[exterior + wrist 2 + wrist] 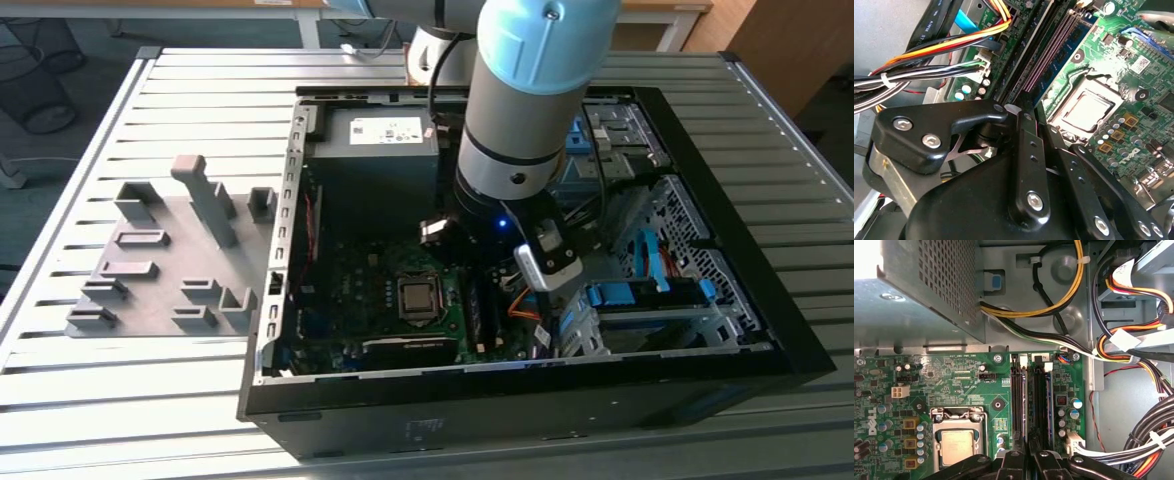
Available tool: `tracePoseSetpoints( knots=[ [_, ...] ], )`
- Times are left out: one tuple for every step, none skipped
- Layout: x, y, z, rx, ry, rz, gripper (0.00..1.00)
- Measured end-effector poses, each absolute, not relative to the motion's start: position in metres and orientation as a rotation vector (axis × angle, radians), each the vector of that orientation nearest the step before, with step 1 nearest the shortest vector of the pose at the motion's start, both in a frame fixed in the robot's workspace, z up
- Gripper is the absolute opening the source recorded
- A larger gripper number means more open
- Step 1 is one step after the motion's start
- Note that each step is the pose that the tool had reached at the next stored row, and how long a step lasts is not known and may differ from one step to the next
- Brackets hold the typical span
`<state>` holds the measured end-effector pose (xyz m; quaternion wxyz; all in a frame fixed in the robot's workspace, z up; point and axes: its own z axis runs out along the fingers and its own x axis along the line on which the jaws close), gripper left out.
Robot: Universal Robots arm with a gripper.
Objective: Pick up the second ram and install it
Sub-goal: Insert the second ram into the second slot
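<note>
First wrist view: arm reaches down, gripper (1026,452) closed over the memory slots (1031,395); grasped item unclear.

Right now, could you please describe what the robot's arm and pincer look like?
In the exterior view, the arm is a thick silver-grey tube with a pale blue joint cap, a black collar ring and a black wrist showing a small blue light. A black cable runs alongside it. In the second wrist view, the pincer is matte black, built of chunky linkage bars fastened with silver screws.
</note>
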<state>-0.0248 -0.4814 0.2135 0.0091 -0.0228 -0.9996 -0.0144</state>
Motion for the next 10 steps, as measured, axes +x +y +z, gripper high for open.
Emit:
tracePoseSetpoints(
  knots=[
    [-0.0248,-0.4814,0.2135,-0.068,-3.122,-0.045,0.14],
    [-0.0248,-0.4815,0.2135,-0.065,-3.122,-0.044,0.14],
    [-0.0247,-0.4815,0.2133,-0.061,-3.122,-0.045,0.14],
    [-0.0246,-0.4815,0.213,-0.058,-3.122,-0.046,0.14],
    [-0.0244,-0.4814,0.2128,-0.055,-3.122,-0.046,0.14],
    [-0.0243,-0.4814,0.2127,-0.052,-3.122,-0.046,0.14],
    [-0.0242,-0.4815,0.2126,-0.049,-3.122,-0.046,0.14],
    [-0.0242,-0.4815,0.2125,-0.045,-3.122,-0.046,0.14],
    [-0.0241,-0.4814,0.2123,-0.042,-3.122,-0.046,0.14],
    [-0.024,-0.4814,0.212,-0.04,-3.122,-0.046,0.14]
  ],
)
